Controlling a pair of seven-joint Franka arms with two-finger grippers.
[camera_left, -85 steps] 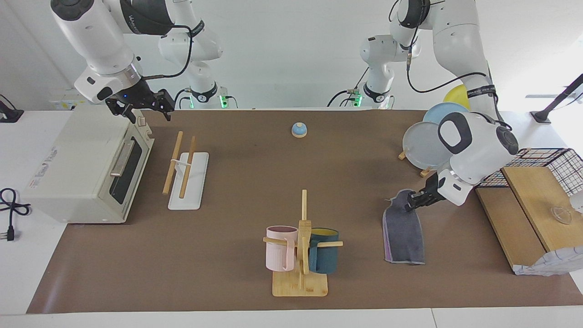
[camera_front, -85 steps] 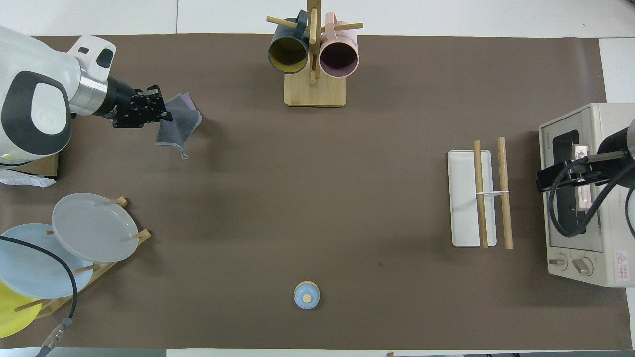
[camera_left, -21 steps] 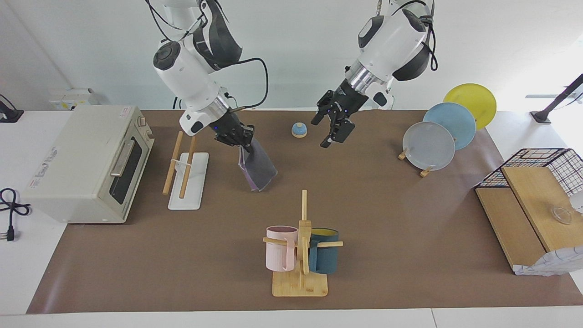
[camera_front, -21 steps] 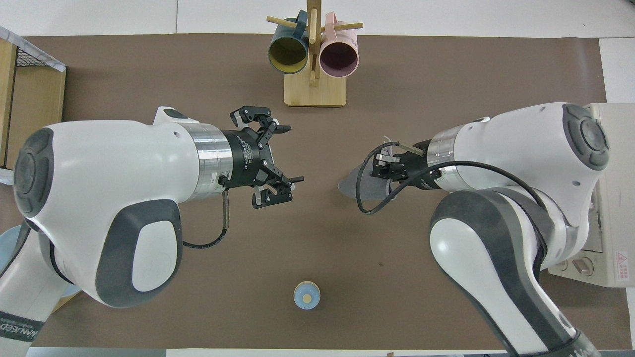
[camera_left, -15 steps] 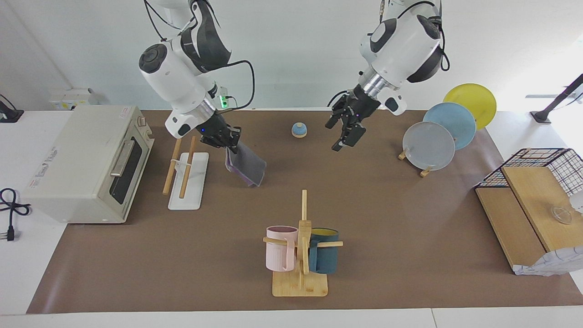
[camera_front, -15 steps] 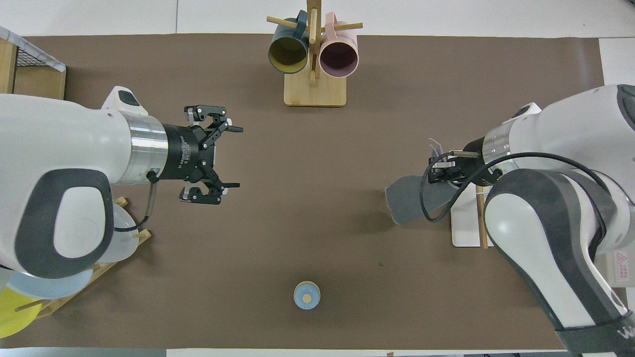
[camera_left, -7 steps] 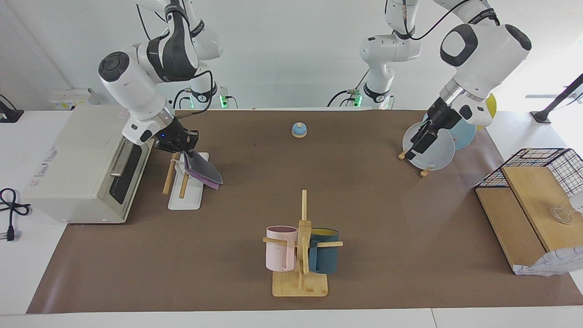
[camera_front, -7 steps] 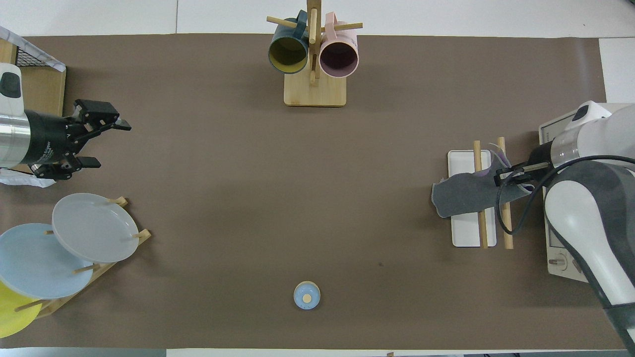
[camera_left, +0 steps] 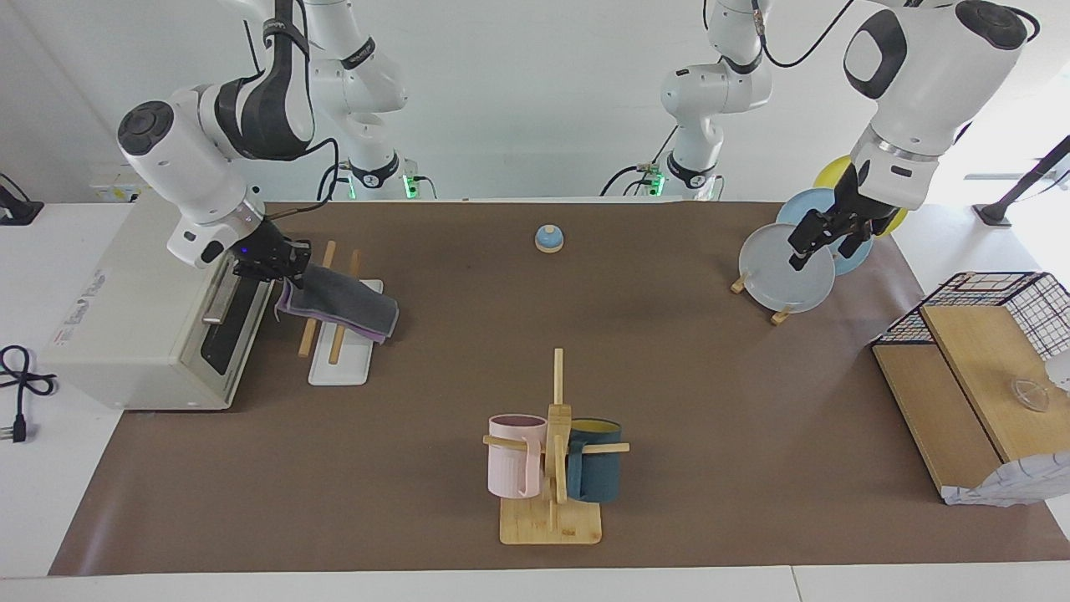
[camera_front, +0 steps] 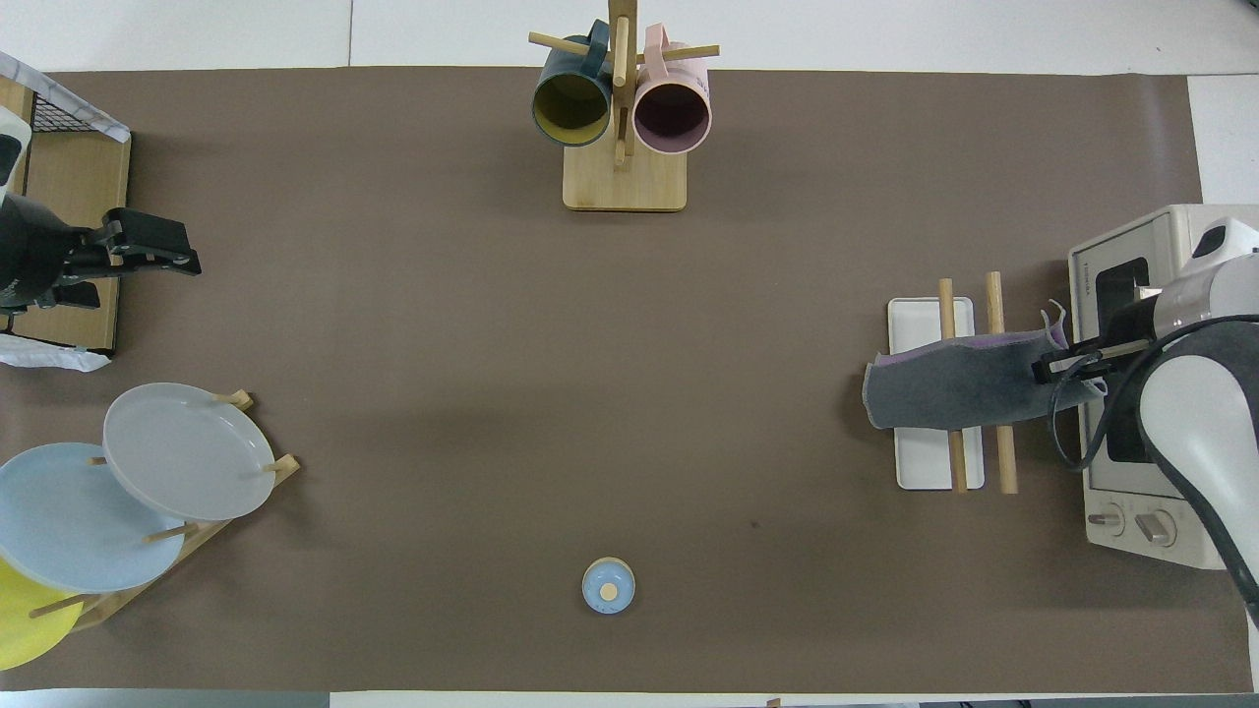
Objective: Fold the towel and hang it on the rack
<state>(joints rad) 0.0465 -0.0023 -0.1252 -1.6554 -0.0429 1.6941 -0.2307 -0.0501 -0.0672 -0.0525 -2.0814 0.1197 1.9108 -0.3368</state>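
Brown-matted table: folded grey-purple towel (camera_left: 338,303) drapes the rack (camera_left: 341,351), right gripper (camera_left: 280,269) clamping it.

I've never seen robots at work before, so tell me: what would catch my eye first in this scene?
Probably the right gripper, shut on a folded grey and purple towel that lies draped across the two wooden rods of the rack, beside the toaster oven. Next, the left gripper, open and holding nothing, near the coloured plates at the left arm's end of the table.
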